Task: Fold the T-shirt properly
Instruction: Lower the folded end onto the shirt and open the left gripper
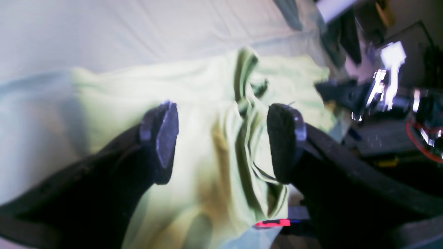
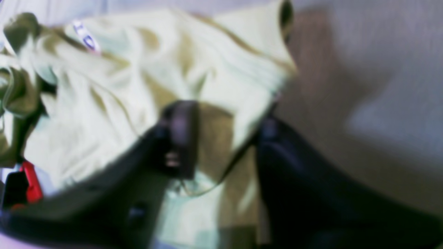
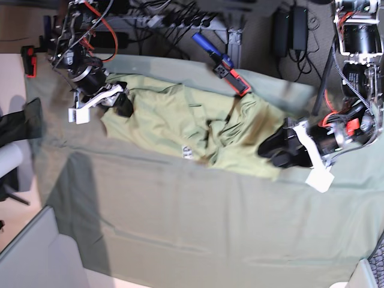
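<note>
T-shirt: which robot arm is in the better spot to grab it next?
Probably the right: the right tool already straddles the T-shirt's edge. The left tool hangs part open over bunched cloth, gripping nothing.

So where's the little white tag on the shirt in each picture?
Left wrist: the tag does not show; only the T-shirt between the left gripper fingers.
Right wrist: tag near the top left, on the crumpled shirt.
Base: tag on the shirt's near edge, around the middle of the picture.
Shared landmark: the red-and-black tool at the T-shirt's far edge.
</note>
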You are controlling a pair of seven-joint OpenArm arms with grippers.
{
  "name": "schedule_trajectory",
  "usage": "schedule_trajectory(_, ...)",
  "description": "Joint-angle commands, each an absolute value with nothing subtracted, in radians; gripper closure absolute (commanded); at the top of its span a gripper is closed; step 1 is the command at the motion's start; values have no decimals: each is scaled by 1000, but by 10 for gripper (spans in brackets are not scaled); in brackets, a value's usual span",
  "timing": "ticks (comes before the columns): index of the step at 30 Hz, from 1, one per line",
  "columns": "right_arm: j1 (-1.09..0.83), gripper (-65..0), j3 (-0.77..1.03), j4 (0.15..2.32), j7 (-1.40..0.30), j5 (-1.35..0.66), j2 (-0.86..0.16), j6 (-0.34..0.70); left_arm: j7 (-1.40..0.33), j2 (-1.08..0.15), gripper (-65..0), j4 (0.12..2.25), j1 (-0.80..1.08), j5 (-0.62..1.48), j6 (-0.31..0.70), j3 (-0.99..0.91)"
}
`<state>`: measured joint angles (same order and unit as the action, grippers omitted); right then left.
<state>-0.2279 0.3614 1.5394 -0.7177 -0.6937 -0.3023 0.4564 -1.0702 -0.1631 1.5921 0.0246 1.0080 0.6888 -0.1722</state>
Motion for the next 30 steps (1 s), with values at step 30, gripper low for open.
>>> schedule_trajectory(30,-231,0,362,1546,-644,-480,-332,476,-1084,-302,-430,1611,9,1110,698,-328)
